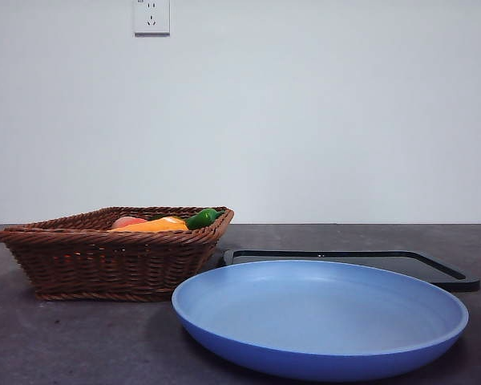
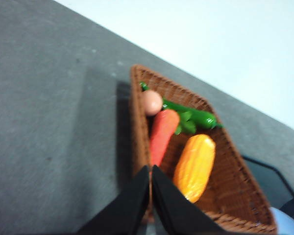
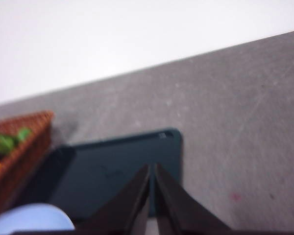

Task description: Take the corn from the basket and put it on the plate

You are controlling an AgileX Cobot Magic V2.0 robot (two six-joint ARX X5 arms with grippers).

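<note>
Nearest, blue plate [image 1: 321, 321], bare, on the dark table [image 1: 80, 345]. Behind it, flat black tray [image 1: 433, 269]. To its side, wicker basket [image 1: 104, 265] holding corn [image 2: 195, 167], a carrot [image 2: 161, 134], a green vegetable [image 2: 196, 117] and a small pink fruit [image 2: 151, 102]. Left gripper [image 2: 151, 169], jaws together, is held back short of the basket. Right gripper [image 3: 152, 169], jaws together, is held back short of the tray.

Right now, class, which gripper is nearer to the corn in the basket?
Left. The left gripper is held back short of the basket. The right gripper is held back short of the black tray, away from the basket.
</note>
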